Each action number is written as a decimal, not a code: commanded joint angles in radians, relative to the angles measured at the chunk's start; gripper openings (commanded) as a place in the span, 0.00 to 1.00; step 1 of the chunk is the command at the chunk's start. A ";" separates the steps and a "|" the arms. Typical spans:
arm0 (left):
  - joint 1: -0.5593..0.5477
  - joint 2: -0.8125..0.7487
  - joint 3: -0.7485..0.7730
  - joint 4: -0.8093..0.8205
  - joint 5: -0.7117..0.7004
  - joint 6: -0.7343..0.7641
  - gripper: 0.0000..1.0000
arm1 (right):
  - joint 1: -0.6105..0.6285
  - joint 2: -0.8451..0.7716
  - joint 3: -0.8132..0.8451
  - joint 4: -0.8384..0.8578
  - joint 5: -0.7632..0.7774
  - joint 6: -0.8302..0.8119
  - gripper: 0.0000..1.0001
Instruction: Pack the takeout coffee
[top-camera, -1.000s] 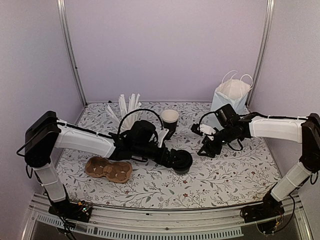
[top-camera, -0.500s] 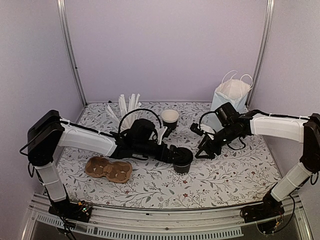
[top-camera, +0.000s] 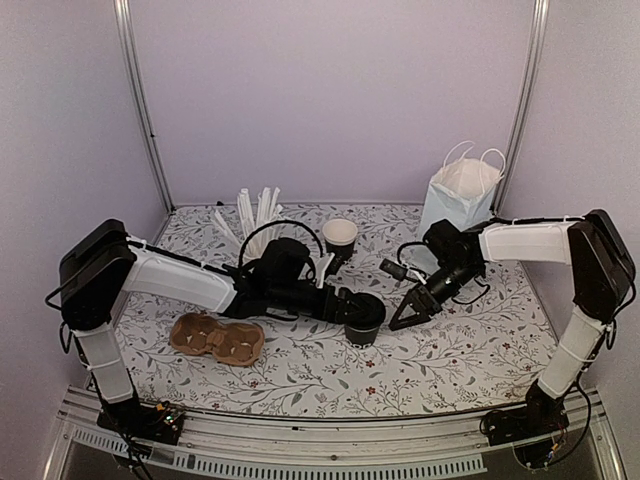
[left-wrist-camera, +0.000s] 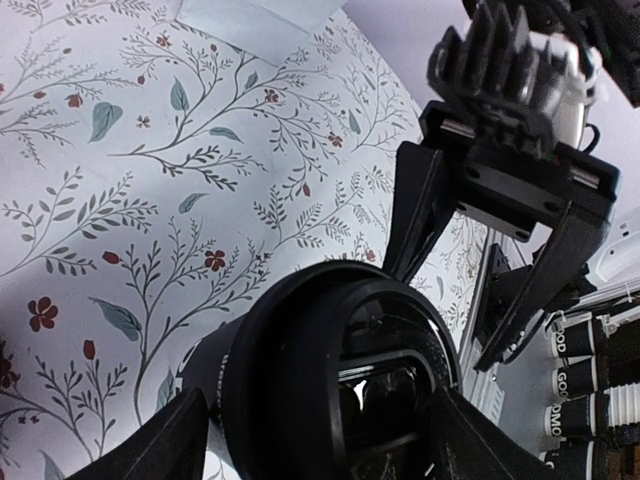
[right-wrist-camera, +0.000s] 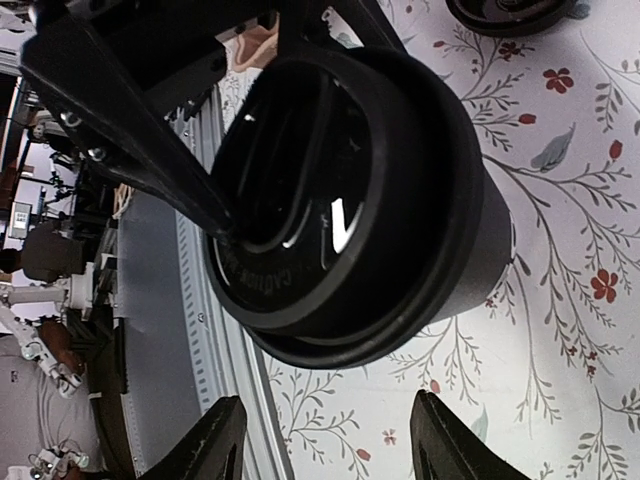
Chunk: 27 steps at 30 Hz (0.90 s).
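Lidded coffee cup (top-camera: 366, 322) mid-table, straddled by L gripper (top-camera: 358, 314); can't tell if pinched. R gripper (top-camera: 402, 314) spread, empty, just right of it. 2nd cup (top-camera: 340, 236) open-topped, farther back, left of blue bag (top-camera: 458, 200).

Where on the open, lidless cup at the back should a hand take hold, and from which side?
Probably across the side wall below the rim, coming in level from the right. The open cup stands upright; the straws and the left arm crowd its left and front, while its right looks free.
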 joint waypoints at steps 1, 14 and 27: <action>0.001 0.025 -0.034 -0.003 -0.002 -0.014 0.77 | -0.022 0.053 0.065 -0.051 -0.140 0.003 0.59; 0.000 0.043 -0.036 0.003 -0.001 -0.025 0.76 | -0.028 0.157 0.139 -0.046 -0.172 0.050 0.54; 0.000 0.076 -0.047 -0.005 -0.007 -0.028 0.72 | -0.027 0.296 0.039 0.064 0.239 0.165 0.27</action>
